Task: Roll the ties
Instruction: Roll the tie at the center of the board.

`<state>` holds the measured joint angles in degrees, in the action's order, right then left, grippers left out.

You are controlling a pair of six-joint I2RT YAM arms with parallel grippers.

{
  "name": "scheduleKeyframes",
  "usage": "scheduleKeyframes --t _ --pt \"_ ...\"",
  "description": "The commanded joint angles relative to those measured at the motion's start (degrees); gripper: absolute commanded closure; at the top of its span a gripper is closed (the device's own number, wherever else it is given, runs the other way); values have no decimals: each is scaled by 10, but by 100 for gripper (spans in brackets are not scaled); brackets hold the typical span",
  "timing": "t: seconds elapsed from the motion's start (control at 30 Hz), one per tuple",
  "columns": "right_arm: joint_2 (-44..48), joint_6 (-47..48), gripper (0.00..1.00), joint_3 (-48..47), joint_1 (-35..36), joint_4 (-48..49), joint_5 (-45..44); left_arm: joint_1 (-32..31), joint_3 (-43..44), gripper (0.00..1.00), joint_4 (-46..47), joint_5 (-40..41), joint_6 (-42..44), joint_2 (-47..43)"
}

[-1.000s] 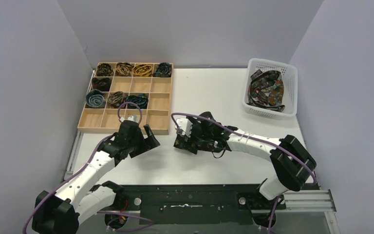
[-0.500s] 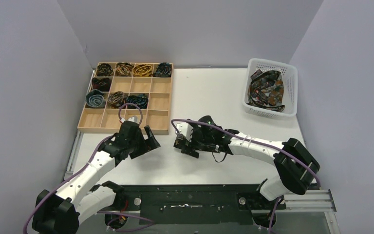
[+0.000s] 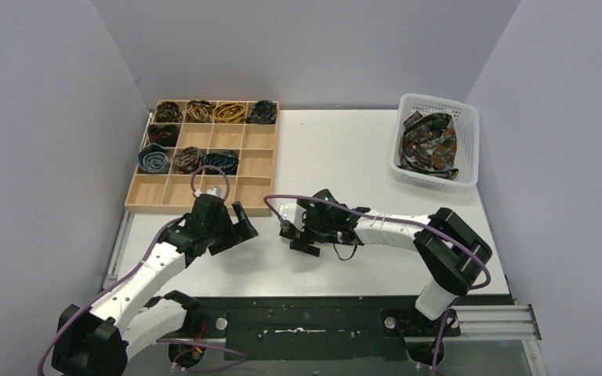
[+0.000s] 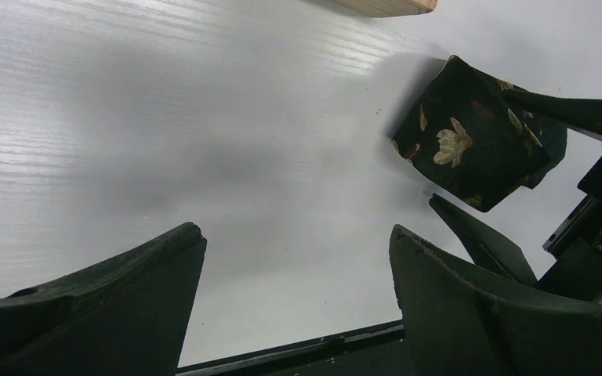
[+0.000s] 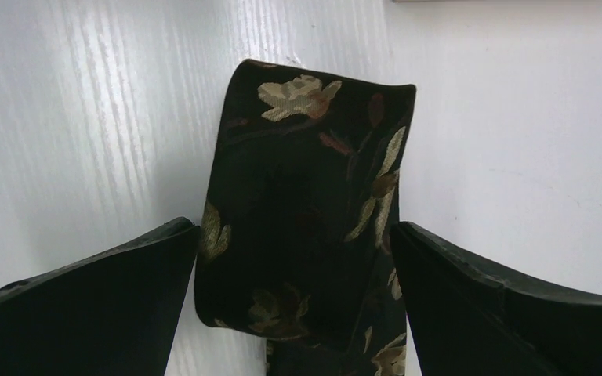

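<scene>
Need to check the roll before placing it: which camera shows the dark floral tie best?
Right wrist: the tie fills the frame between that gripper's open fingers. Left wrist shows it off to one side. From the top it is mostly hidden under the right gripper.

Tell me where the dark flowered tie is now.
The tie lies on the white table between the fingers of the right hand, near the wooden tray's front right corner.

white arm links, black joints, purple cables, black wedge fingers (image 4: 470, 313).
</scene>
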<state>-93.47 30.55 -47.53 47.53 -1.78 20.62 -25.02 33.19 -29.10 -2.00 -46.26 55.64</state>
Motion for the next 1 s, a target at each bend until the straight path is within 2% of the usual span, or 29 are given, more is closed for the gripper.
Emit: scheduleKeyframes --t 0.0,0.13,0.27,0.43,0.63,0.7,0.9,0.97 --pt "-18 7 0 -39 -19 54 13 4 10 15 19 -4 8 -5" --pt "-45 -9 0 -63 -60 27 90 4 12 15 17 -5 10 -3" --pt "-74 29 0 -96 -63 -64 140 5 6 15 15 -5 12 -8" --pt "-90 -3 1 -89 -53 -48 115 6 2 15 26 -14 9 -2" --pt "-107 -30 23 -72 -52 -23 55 6 24 15 24 -21 20 13" --pt "-110 -35 36 -83 -46 -47 48 6 25 15 17 -19 25 14" --pt "-75 -116 55 -50 11 -15 32 6 15 15 6 -17 25 3" --pt "-68 -148 57 -36 36 4 32 6 13 15 6 -18 24 0"
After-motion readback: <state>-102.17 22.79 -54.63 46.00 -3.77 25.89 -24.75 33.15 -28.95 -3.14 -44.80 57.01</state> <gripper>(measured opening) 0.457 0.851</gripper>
